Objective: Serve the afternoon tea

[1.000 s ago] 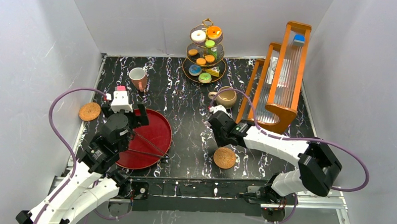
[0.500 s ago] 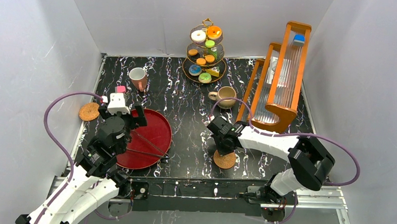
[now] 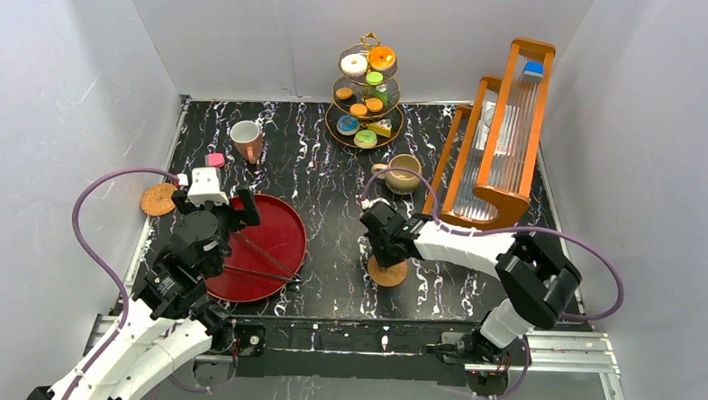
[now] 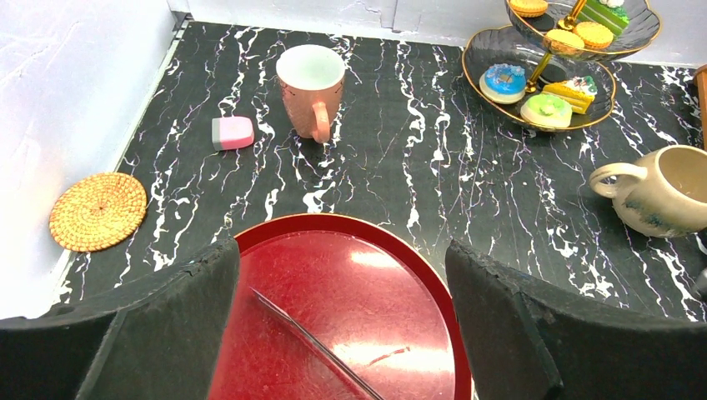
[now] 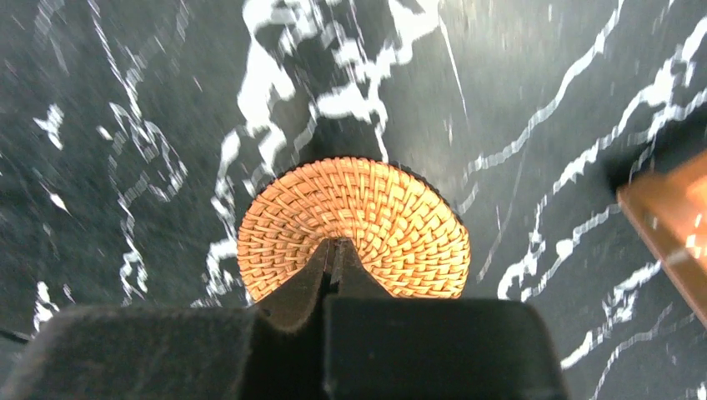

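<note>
My right gripper [image 5: 338,243] is shut, its tips pressed on the middle of a woven coaster [image 5: 375,208] lying on the black marble table near the front centre [image 3: 389,274]. My left gripper [image 4: 342,317] hangs wide open over the red tray, holding nothing. A second coaster [image 4: 97,211] lies at the left table edge. A pink mug with a white inside [image 4: 310,79] stands upright at the back left, a small pink-and-white pastry [image 4: 232,132] beside it. The beige mug [image 3: 403,172] stands right of centre. Several pastries fill the gold three-tier stand [image 3: 366,92] at the back.
The round red tray [image 4: 333,221] holds thin black tongs [image 4: 308,337] under my left gripper. A tall wooden rack [image 3: 502,125] stands at the right with a small blue thing [image 3: 533,70] on top. White walls close in the table.
My right gripper moved down onto the front coaster, and the coaster has slid a little left and away. The left arm hardly moved.
</note>
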Controlling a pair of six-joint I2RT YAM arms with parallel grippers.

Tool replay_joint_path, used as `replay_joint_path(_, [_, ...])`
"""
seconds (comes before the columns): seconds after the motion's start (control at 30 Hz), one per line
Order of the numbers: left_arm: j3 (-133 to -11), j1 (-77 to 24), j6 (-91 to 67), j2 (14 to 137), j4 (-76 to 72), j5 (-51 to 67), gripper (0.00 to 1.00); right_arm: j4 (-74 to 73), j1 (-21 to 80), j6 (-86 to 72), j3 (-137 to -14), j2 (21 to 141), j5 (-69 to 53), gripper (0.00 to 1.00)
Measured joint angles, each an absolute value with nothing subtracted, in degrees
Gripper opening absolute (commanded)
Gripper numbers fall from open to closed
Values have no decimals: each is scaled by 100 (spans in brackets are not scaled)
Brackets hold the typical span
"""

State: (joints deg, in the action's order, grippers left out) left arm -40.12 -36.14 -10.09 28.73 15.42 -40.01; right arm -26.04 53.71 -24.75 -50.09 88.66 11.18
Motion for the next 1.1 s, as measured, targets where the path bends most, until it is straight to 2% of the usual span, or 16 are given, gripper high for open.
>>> replay_joint_path(0.47, [-4010,-3614,-1028,2794,1540,-4066,91,-582,5120,-1557,-6313,10510,1240,0])
replay_joint_path(0.87, [-4007,-3614,-1050,2963,1544,-4099,91,-283,4501,-1022,-7487,11500,1190,0])
replay_joint_path(1.1, [-3992,-3614,-1041,2958,1540,-4145,91,-296,4257,-899,-7741,11688,1160,0])
